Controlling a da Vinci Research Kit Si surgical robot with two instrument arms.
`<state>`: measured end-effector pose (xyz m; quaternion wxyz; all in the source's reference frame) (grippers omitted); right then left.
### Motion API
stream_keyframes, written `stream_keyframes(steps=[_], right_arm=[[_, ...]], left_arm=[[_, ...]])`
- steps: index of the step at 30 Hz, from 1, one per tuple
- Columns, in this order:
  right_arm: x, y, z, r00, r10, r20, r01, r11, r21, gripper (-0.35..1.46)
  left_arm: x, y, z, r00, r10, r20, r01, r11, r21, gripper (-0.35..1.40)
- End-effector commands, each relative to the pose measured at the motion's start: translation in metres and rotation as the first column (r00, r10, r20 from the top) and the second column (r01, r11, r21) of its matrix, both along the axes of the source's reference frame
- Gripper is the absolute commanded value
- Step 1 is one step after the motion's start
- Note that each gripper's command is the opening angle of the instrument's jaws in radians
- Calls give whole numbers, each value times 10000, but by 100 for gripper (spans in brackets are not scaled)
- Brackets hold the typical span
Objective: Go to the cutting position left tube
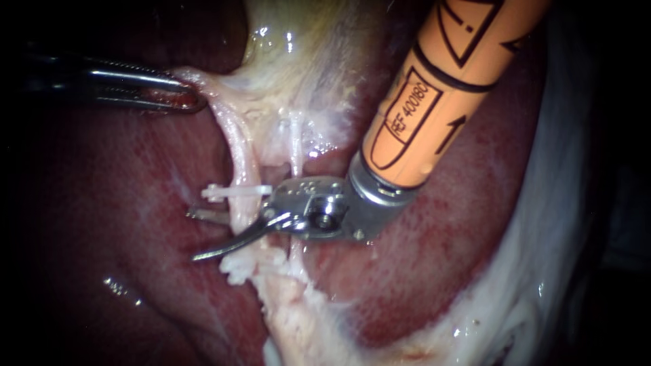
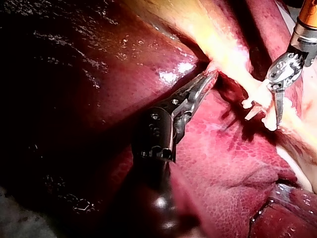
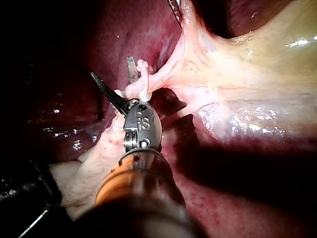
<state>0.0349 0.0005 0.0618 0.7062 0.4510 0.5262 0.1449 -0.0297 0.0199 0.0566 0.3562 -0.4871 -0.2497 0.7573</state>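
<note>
Likely soft, slick and easily torn, the left tube (image 1: 239,159) lies between the right instrument's (image 1: 198,235) spread blades, beside the clip (image 1: 234,192). The left instrument's (image 1: 192,99) jaws pinch the gallbladder (image 1: 305,61) edge, pulling it taut.

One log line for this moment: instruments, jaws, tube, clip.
left instrument jaws shut on gallbladder | right instrument blades open astride left tube | below clip | tube uncut

Far blade of the right instrument (image 1: 192,235) half behind the left tube (image 1: 238,160) (shaft cropped by the top edge)
</note>
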Motion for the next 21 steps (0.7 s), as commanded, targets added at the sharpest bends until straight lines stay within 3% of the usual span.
stream_keyframes(steps=[1, 7, 21], right_arm=[[0, 1, -5, 10000, 21, -29, -21, 10000, 28, 125], [-1, 5, -28, 9997, 124, -202, -120, 9998, 186, 125], [-4, 7, -25, 9997, 128, -199, -124, 9998, 185, 125]], left_arm=[[0, 0, 0, 10000, 13, 16, -13, 10000, -4, -35], [1, 0, 0, 10000, 16, 18, -16, 10000, -3, -35], [1, 0, 0, 10000, 16, 18, -16, 10000, -1, -35]])
